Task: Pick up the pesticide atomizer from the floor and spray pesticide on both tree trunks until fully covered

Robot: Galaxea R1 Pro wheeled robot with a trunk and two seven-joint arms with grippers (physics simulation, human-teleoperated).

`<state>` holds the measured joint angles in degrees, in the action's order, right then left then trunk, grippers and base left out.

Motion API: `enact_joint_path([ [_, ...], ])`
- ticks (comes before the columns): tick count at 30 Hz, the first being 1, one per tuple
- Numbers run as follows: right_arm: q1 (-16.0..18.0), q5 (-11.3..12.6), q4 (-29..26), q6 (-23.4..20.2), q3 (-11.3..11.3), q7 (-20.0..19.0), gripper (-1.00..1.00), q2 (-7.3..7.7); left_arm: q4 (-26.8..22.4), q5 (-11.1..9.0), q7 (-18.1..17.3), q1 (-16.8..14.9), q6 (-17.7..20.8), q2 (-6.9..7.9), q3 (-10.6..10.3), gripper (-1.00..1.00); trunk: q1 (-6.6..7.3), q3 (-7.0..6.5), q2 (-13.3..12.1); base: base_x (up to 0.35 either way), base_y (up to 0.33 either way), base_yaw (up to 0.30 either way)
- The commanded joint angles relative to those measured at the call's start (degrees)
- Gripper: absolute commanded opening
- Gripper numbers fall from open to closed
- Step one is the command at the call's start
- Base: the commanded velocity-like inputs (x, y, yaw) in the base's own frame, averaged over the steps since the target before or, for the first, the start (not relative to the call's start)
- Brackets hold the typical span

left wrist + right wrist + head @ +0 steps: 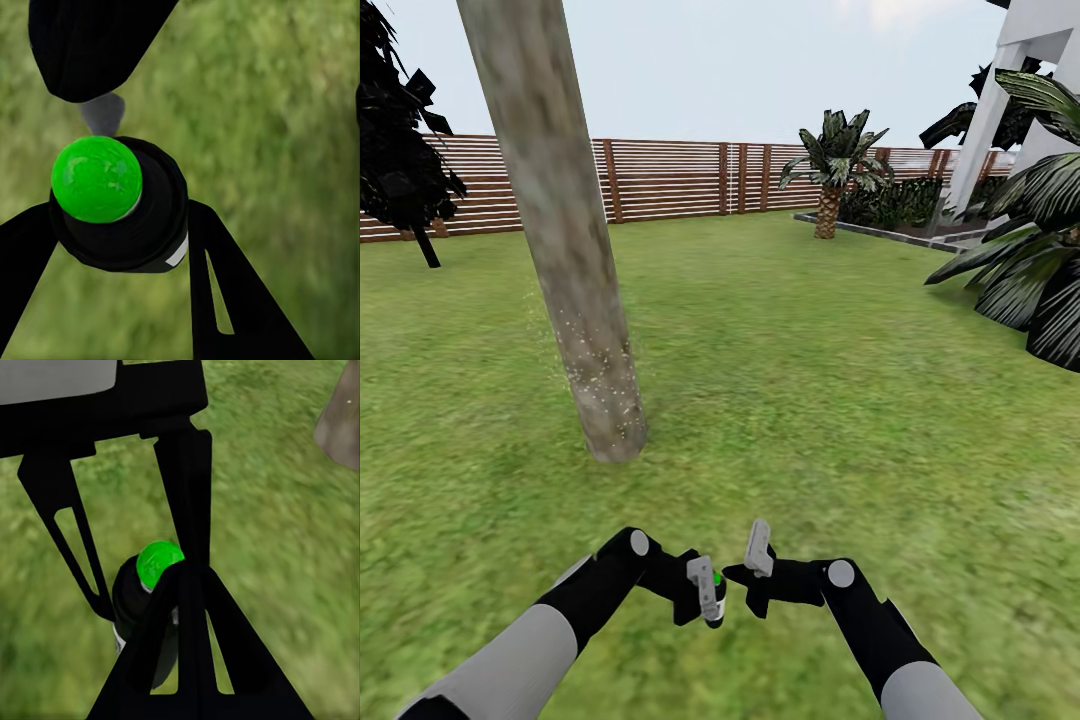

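Your left gripper [707, 590] is clamped on the pesticide atomizer [124, 206], a short black can with a glossy green cap and a small white patch, no legible writing. Your right gripper [756, 558] sits just beside it; whether it is released you cannot tell. Ahead and left, well apart, the tree trunk [575, 290] stands speckled near its base, with open grass [810, 400] rightward up to the fence [670, 180].
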<state>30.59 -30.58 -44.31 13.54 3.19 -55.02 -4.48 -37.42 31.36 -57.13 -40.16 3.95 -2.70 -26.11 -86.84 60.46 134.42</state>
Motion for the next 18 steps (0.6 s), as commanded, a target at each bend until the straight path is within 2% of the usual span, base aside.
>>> enact_joint_path([
  [1, 0.0, 0.0, 0.0, 0.0, 0.0, 0.0, -1.00, 0.00, 0.0, 0.0, 0.0, 0.0, 0.0, -0.01, 0.0, -1.00, 0.00, 0.00, 0.0, 0.000, 0.000, 0.000],
  [12, 0.0, 0.0, 0.0, 0.0, 0.0, 0.0, -1.00, 0.00, 0.9, 0.4, 0.0, 0.0, 0.0, 0.25, 0.3, -1.00, 0.00, 0.00, 0.0, 0.000, 0.000, 0.000],
  [16, 0.0, 0.0, -0.1, 0.0, 0.0, 0.0, -1.00, 0.00, 1.2, 0.5, 0.0, 0.2, 0.0, 1.75, 0.3, -1.00, 0.00, 0.00, 0.0, 0.000, 0.000, 0.000],
  [18, 0.0, 0.0, -0.1, 0.0, 0.0, 0.0, -1.00, 0.00, 1.3, 0.5, 0.0, 0.3, 0.0, 3.67, 0.2, -1.00, 0.00, 0.00, 0.0, 0.000, 0.000, 0.000],
])
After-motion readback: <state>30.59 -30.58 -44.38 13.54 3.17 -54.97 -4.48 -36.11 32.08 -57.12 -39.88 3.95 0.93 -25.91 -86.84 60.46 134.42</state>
